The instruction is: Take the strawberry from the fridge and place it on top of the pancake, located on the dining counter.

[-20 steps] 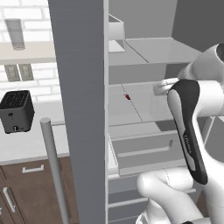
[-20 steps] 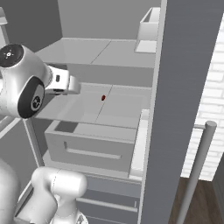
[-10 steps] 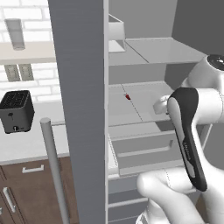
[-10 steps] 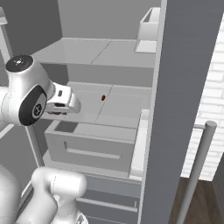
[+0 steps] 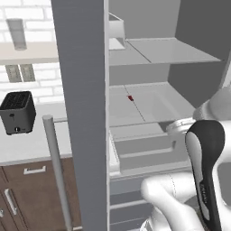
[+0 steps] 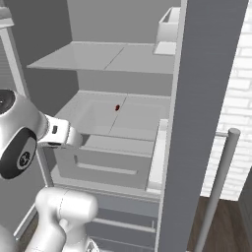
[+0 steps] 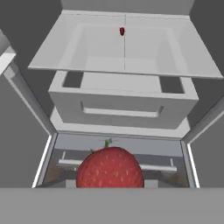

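The fridge point(image 5: 149, 108) stands open in front of me, with pale grey shelves and a drawer point(image 6: 106, 160) below them. A large red strawberry point(image 7: 110, 169) with a green stalk sits right at the camera in the hand view, held in my gripper point(image 6: 78, 140), whose fingertips show on either side of it. My hand hovers in front of the drawer, below the middle shelf and outside the fridge. A tiny red thing point(image 5: 130, 98) lies far back on the middle shelf point(image 6: 117, 107) point(image 7: 121, 30); I cannot tell what it is.
The open grey fridge doors point(image 5: 81, 90) point(image 6: 206, 98) flank my arm, each with a long silver handle point(image 5: 56, 167) point(image 6: 216, 187). A black toaster point(image 5: 17, 112) stands on the white worktop with brown cabinets at the left. A door bin point(image 6: 170, 24) sits high up.
My arm has dropped and drawn back from the middle shelf to drawer height. The tiny red thing on the shelf has stayed put.
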